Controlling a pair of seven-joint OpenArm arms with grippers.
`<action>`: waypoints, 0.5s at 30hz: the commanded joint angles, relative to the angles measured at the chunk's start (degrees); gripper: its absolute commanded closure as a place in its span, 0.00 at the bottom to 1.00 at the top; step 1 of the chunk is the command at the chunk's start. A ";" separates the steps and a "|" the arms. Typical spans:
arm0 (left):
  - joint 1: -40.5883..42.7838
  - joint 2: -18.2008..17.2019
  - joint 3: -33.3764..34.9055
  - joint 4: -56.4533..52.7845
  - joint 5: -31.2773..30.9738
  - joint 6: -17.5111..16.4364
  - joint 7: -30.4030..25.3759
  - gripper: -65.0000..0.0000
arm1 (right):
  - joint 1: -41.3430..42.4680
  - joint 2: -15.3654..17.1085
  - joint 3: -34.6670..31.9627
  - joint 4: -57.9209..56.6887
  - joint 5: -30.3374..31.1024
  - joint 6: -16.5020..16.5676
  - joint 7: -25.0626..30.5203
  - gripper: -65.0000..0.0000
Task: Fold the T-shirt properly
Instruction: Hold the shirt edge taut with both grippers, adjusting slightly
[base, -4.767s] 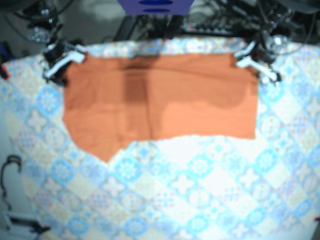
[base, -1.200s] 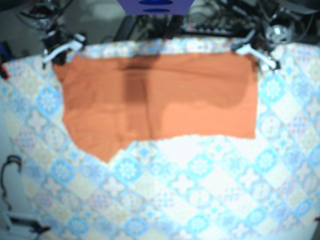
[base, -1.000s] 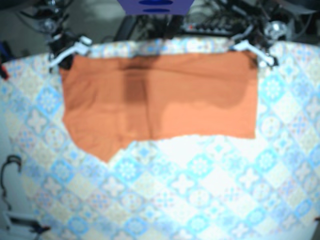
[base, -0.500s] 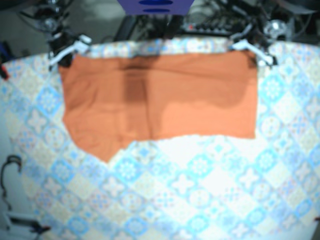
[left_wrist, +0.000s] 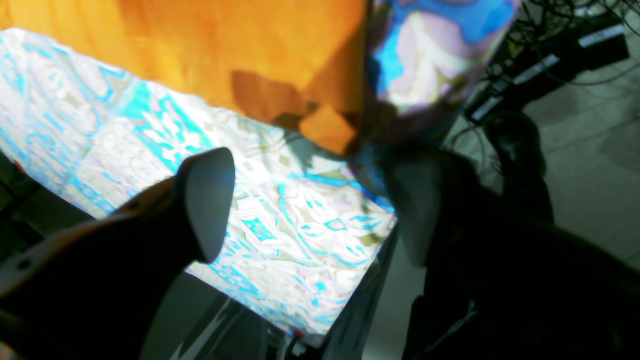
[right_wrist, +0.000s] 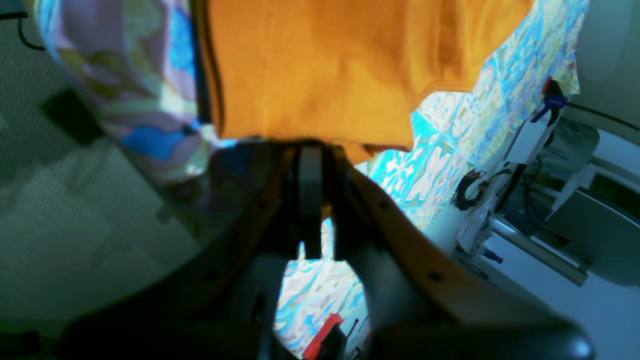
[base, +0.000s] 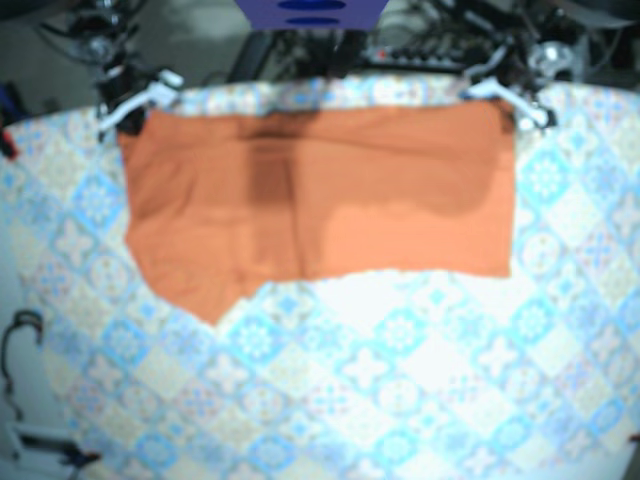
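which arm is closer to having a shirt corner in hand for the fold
Right, probably. The right gripper is shut with its tips at the T-shirt corner, seemingly pinching it. The left gripper is open, and the corner lies just beyond its fingertips, not between them.

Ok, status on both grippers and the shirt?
Left gripper open beside T-shirt corner. Right gripper shut on the other corner. T-shirt flat. No obstruction seen.

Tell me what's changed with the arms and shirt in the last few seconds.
Both grippers drew back toward the far edge of the table. The right gripper now looks shut on a corner of the T-shirt; the left gripper hangs open beside the other corner. The T-shirt stayed flat.
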 joint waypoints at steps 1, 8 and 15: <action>-0.54 -0.32 -0.20 0.65 0.36 1.56 -1.17 0.25 | -0.63 0.63 0.18 1.03 0.00 -0.85 0.22 1.00; -3.53 0.56 3.14 -0.14 0.80 1.48 -0.82 0.25 | -0.72 0.63 0.18 1.11 0.00 -0.85 0.22 1.00; -3.61 0.56 3.14 0.21 0.89 1.48 -0.73 0.25 | -0.72 0.63 0.18 1.11 0.00 -0.85 0.22 1.00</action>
